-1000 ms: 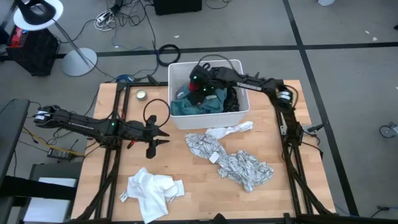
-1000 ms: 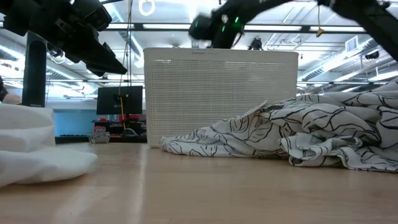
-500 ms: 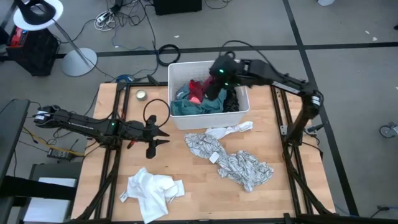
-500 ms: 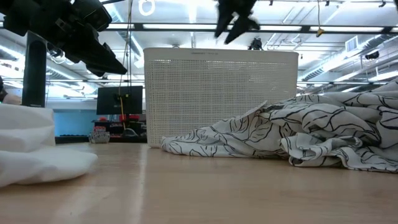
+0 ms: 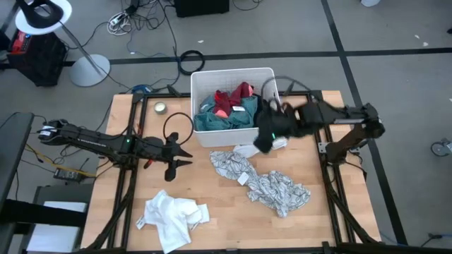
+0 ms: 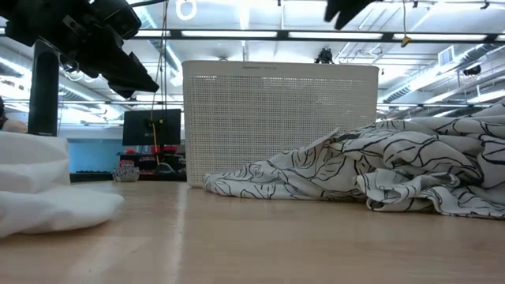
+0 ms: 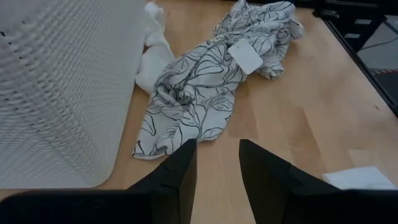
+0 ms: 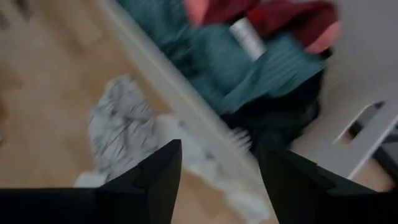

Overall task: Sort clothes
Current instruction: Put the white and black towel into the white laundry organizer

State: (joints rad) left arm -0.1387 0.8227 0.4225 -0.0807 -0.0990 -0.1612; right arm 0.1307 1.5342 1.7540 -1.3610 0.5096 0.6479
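At 7 o'clock, nearest the front table edge, lies the crumpled plain white fabric garment; at 5 o'clock, the white leaf-print fabric garment. At 9 o'clock the left gripper hovers with fingers apart, empty. Just right of centre the right gripper hangs empty, jaws apart, over the limp white sock. At 12 o'clock the white perforated plastic bin holds red, teal and black garments. Risk: the sock touches the bin wall, so a descending finger could strike the rim or shift the bin; it could also catch the adjoining leaf-print cloth.
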